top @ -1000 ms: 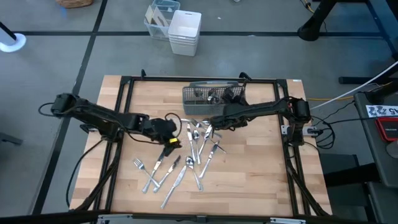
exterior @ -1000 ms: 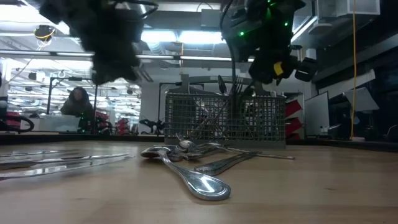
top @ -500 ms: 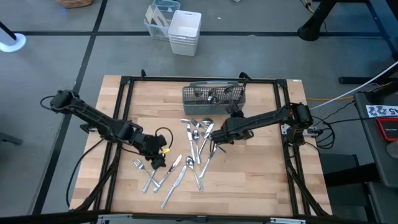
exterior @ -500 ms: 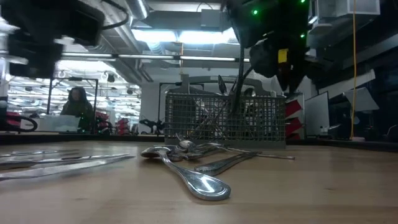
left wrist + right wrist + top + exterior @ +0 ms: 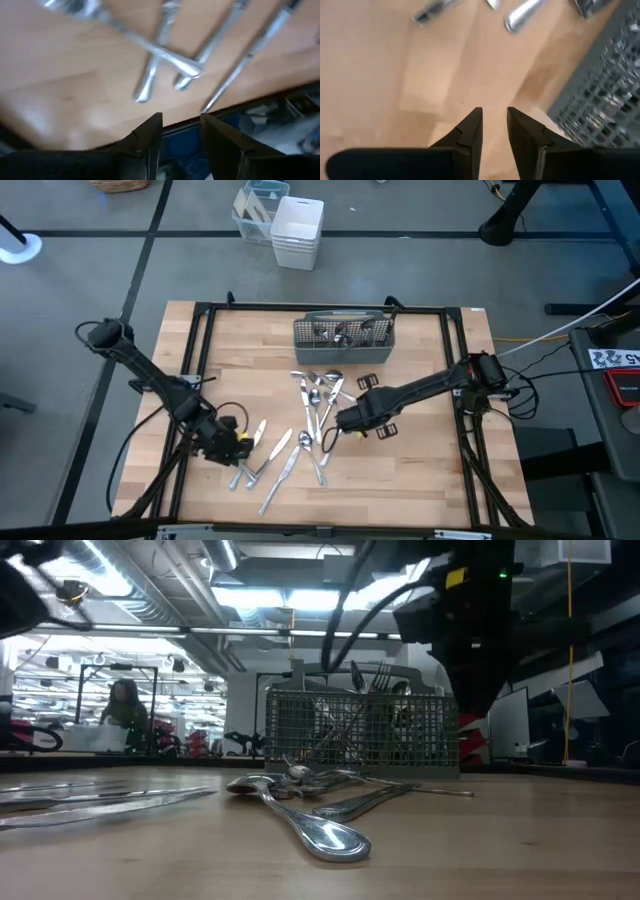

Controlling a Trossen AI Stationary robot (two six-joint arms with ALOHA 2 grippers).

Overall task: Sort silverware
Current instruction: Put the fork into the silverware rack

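Both arms low over the scattered silverware, nothing held

The left gripper [image 5: 238, 442] hangs over the crossed pieces at the near-left end of the silverware [image 5: 300, 442], its fingers [image 5: 150, 135] parted and empty; the right gripper [image 5: 345, 421] sits beside the middle heap, fingers [image 5: 472, 127] slightly apart around bare worktop [image 5: 420, 470]. More pieces already stand in the caddy [image 5: 343, 340]. The pieces overlap, so a closing grip may catch two at once or skid a flat handle sideways
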